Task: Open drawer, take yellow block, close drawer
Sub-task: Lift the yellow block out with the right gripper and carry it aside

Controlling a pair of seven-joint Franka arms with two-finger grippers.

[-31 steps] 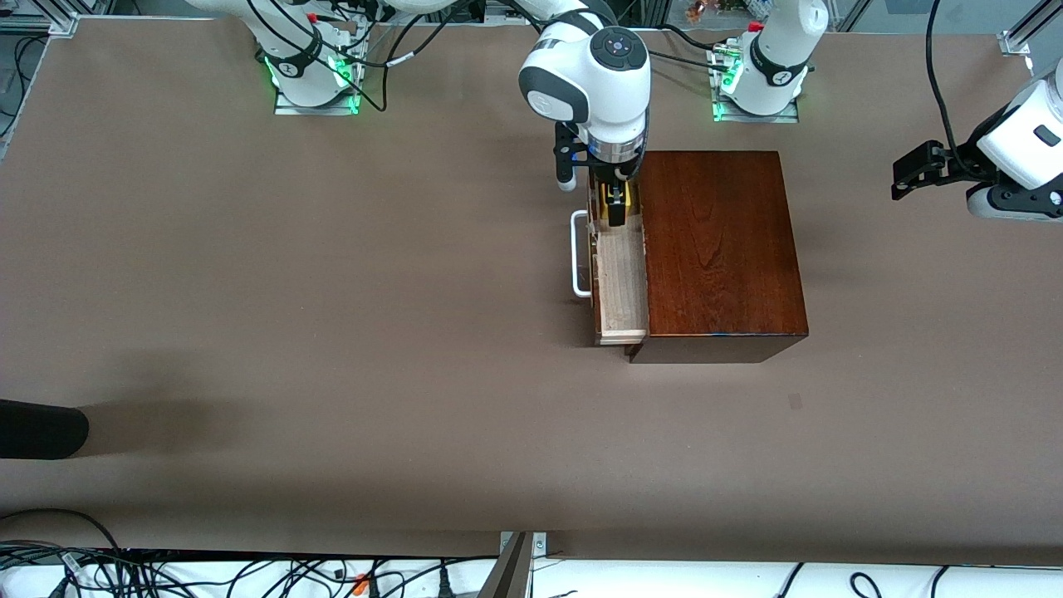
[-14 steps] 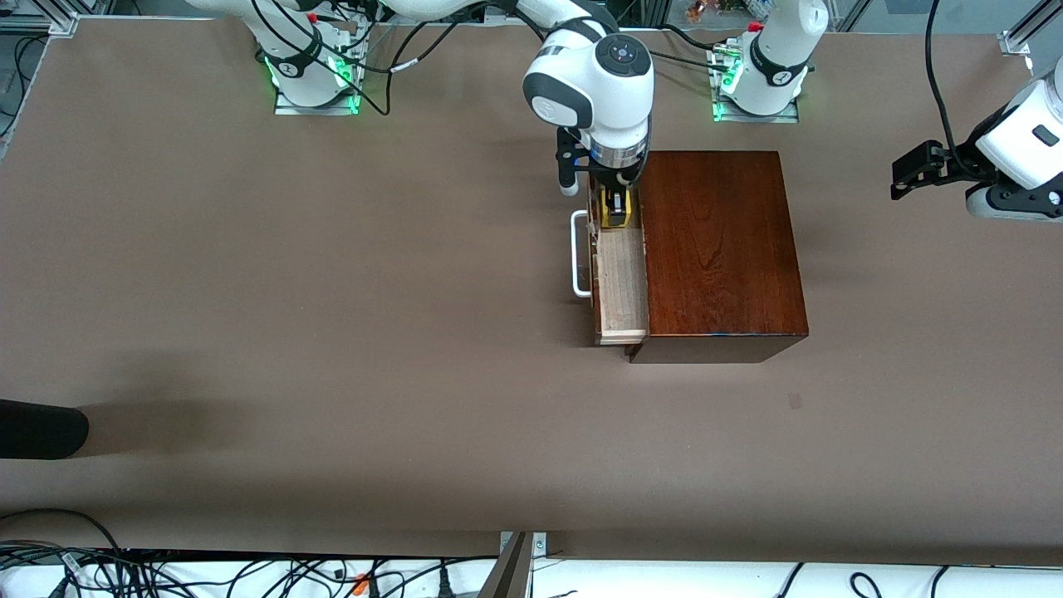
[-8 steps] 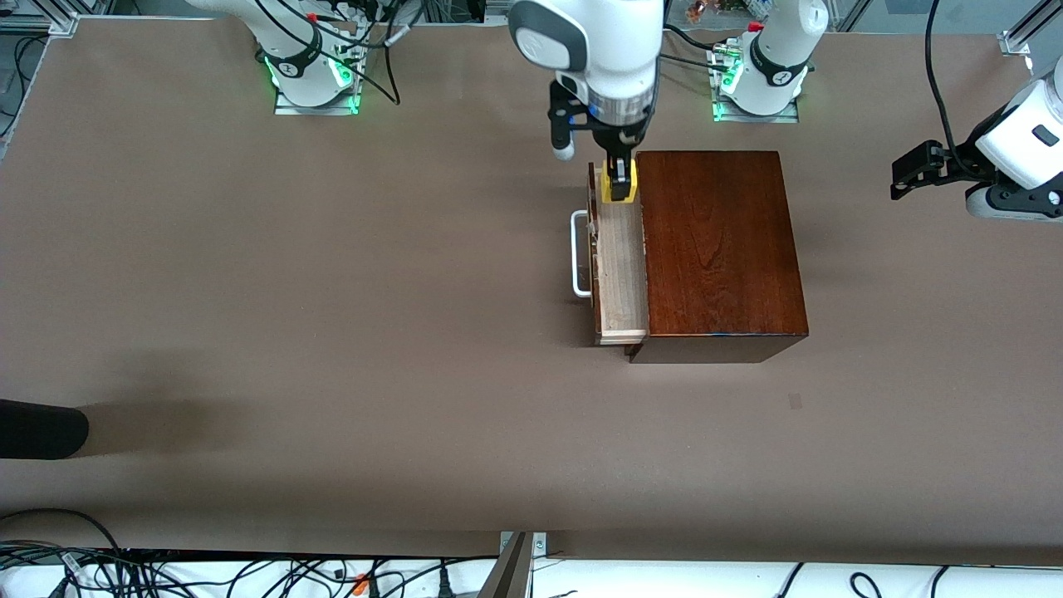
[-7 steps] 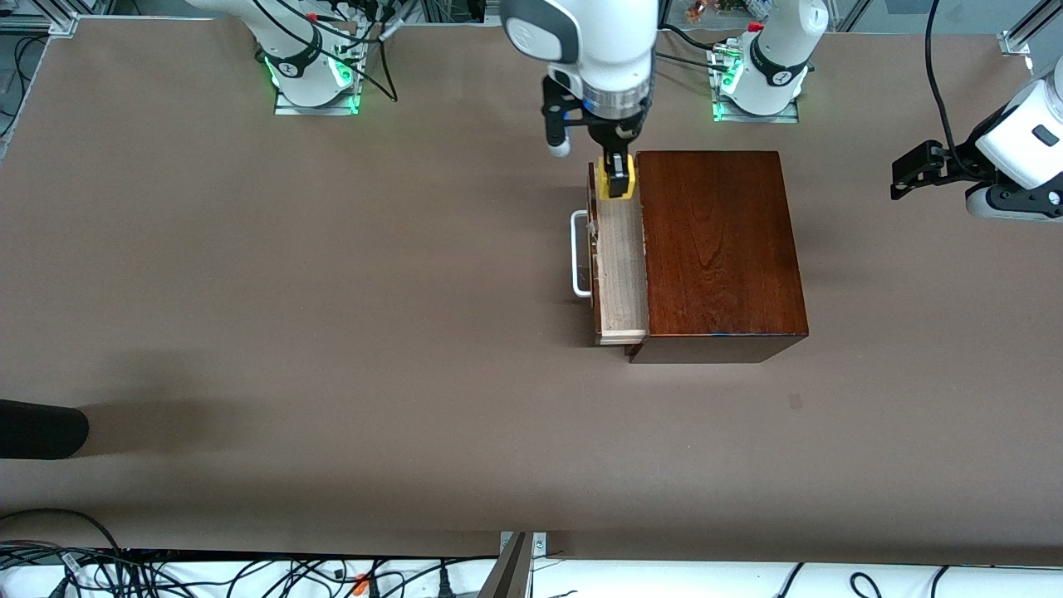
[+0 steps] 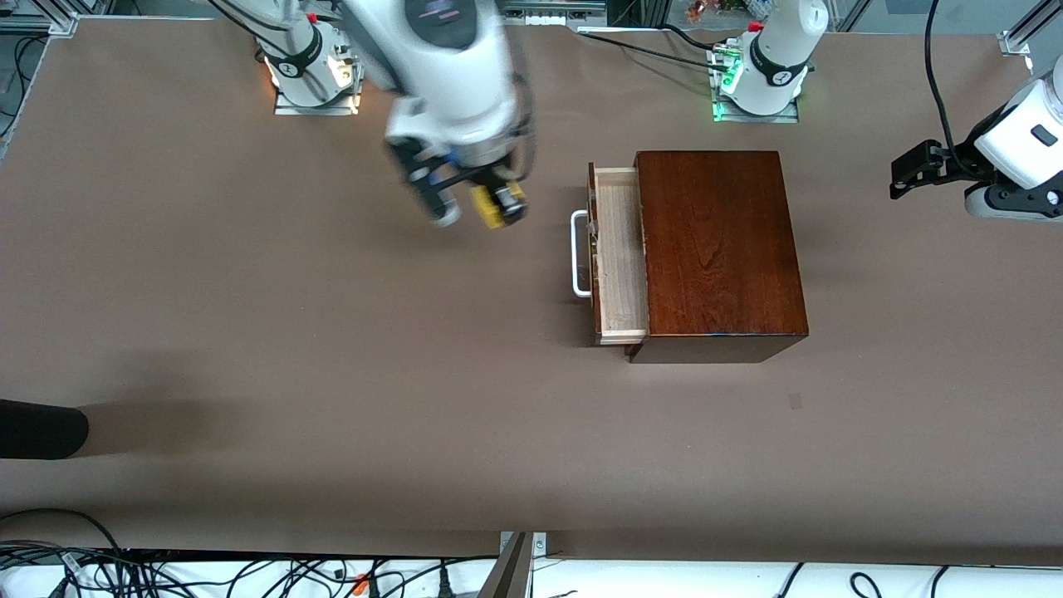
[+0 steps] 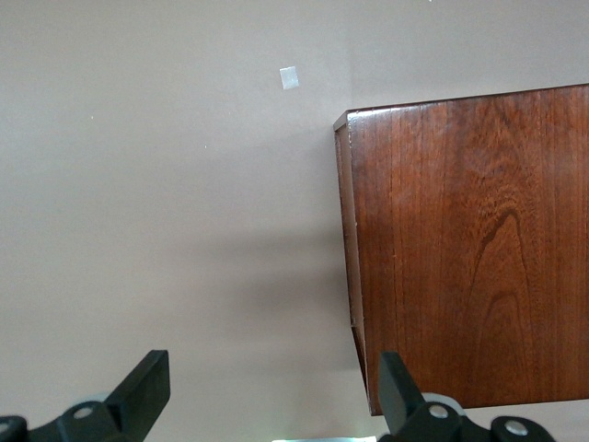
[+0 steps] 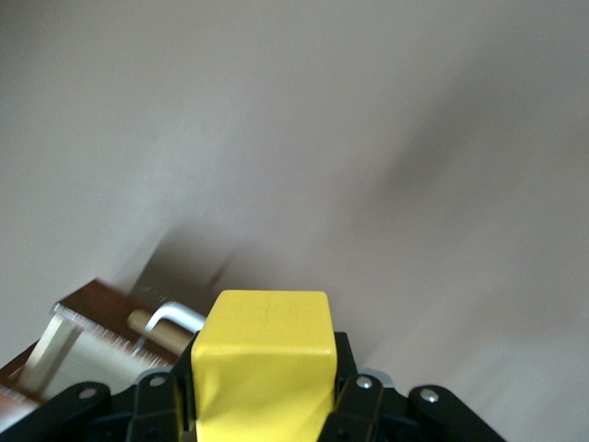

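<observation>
Right gripper (image 5: 498, 205) clamped on small bright yellow cube (image 5: 488, 208), up over bare brown table (image 5: 249, 332), at 9 o'clock from pulled-out pale-wood drawer (image 5: 621, 257) of dark reddish-brown wooden box (image 5: 718, 249). Left gripper (image 6: 267, 396) waiting, fingers spread, holding nothing, over table at box's 3 o'clock edge.

Robotics lab — two arm bases (image 5: 311, 71) bolted to a brown-covered table (image 5: 249, 332), aluminium framing (image 5: 1017, 37) at the corners, loose cables (image 5: 208, 573) along the edge.
</observation>
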